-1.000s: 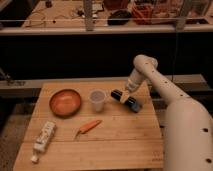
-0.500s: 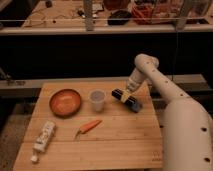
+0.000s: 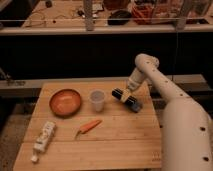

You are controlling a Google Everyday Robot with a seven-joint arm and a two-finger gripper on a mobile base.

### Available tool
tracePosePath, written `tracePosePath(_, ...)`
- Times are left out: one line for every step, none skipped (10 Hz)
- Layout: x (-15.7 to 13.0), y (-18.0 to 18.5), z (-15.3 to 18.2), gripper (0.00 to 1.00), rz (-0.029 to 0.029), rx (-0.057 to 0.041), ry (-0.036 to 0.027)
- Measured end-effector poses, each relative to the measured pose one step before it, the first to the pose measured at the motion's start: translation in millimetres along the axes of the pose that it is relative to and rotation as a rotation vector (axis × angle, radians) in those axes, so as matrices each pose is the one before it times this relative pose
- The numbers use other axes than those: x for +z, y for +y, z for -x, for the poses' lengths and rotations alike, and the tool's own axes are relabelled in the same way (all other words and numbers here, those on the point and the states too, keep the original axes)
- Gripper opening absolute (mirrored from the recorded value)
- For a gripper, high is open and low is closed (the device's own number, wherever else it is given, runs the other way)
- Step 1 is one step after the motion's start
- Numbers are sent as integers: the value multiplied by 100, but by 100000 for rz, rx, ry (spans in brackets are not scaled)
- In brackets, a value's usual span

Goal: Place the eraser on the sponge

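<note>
The tool [image 3: 127, 95], its grip not discernible, is seen right of centre at the eraser [image 3: 118, 93], judged light, stiff, best pinched across its narrow sides.

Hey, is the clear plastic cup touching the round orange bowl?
Apart: the camera view shows wooden table between the clear plastic cup and the round orange bowl. The claw hangs right of the cup.
</note>
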Motion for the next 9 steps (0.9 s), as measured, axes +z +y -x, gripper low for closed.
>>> tracePosePath(-11, -59, -46, 16, 69, 377, -63)
tracePosePath(-78, -81, -40, 16, 4, 395, -166)
tracePosePath(-33, -64, -90, 16, 66, 495, 10)
tracePosePath(-48, -12, 40, 16, -29, 268, -143)
tracePosePath(-29, -39, -18, 17, -44, 373, -54)
tracePosePath(-13, -24, 6, 22, -10, 206, -65)
tracePosePath(-17, -11, -36, 23, 21, 275, -60)
tracePosePath(37, -46, -67, 23, 45, 370, -17)
tracePosePath(-69, -95, -28, 28, -148, 454, -179)
